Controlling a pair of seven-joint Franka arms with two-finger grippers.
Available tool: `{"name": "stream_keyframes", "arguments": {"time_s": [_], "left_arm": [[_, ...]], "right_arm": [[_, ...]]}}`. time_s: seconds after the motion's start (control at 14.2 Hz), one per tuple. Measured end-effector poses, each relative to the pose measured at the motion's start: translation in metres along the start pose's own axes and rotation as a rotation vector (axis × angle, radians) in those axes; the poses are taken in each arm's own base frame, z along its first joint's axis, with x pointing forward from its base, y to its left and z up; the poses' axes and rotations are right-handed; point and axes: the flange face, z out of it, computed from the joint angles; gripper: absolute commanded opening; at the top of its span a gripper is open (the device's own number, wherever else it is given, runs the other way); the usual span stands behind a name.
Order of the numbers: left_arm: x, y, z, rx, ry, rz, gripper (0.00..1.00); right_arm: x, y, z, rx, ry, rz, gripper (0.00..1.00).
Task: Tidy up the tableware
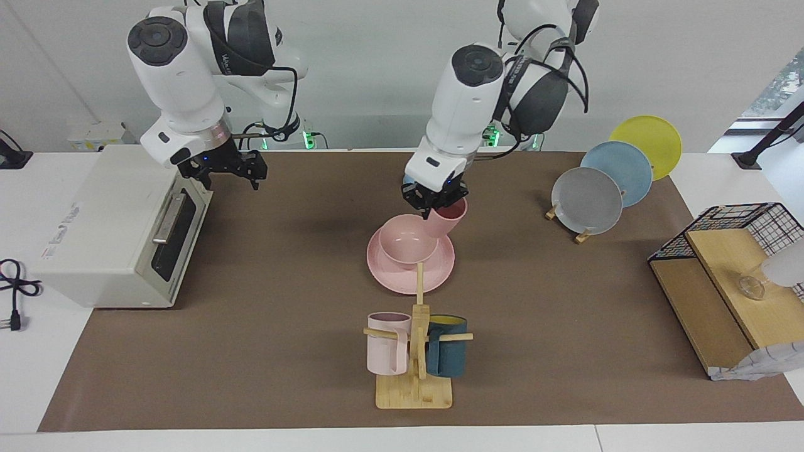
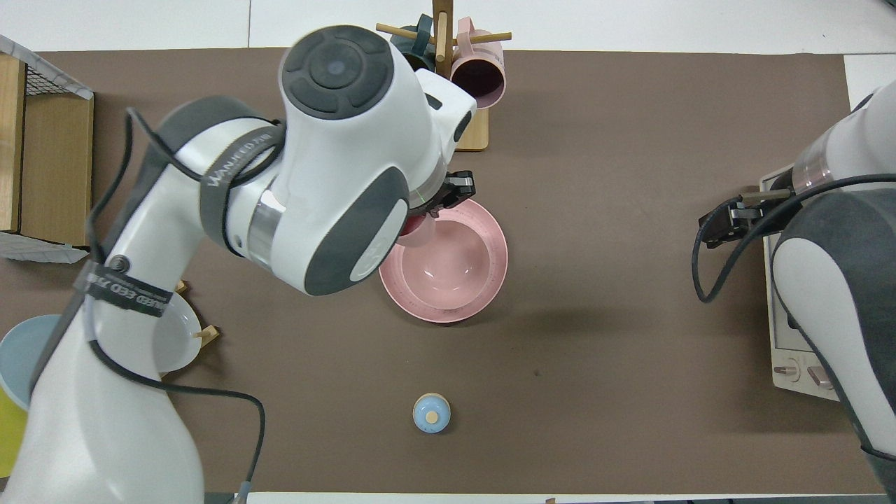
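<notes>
Resting on the pink plate, the pink bowl sits just below the left gripper, which pinches the tilted pink cup over the bowl's rim. Just beside the toaster oven, the right gripper waits, fingers spread, above the brown mat.

A matte pink round plate carries a matching pink rounded bowl, and the small pink handleless cup is the same shade (its inside reads a touch darker). The table mat is plain brown. On the pale wooden mug rack hang a pale pink handled mug and a dark blue handled mug with a yellow interior. The racked plates are grey, light blue and yellow. The boxy toaster oven is cream-white.
</notes>
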Motion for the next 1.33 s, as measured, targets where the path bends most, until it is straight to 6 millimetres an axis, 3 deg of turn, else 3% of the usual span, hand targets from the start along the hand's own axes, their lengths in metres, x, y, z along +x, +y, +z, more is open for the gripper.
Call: {"name": "stream_keyframes", "arguments": {"time_s": [0.28, 0.42, 0.7, 1.05, 1.33], "left_arm": [[0.012, 0.011, 0.061, 0.039, 0.013, -0.026, 0.00], [0.013, 0.015, 0.079, 0.045, 0.013, -0.031, 0.00], [0.010, 0.015, 0.096, 0.057, 0.003, -0.033, 0.00], [0.009, 0.015, 0.088, 0.048, 0.014, -0.036, 0.00], [-0.001, 0.021, 0.109, 0.052, 0.009, -0.036, 0.00]], "right_arm": [[0.002, 0.017, 0.003, 0.010, 0.006, 0.010, 1.00], [0.002, 0.020, 0.006, 0.021, 0.000, 0.017, 1.00], [0.001, 0.031, 0.005, 0.027, 0.013, 0.038, 1.00], [-0.001, 0.053, -0.013, 0.046, 0.039, 0.075, 1.00], [-0.007, 0.057, -0.032, 0.048, 0.038, 0.082, 1.00]]}}
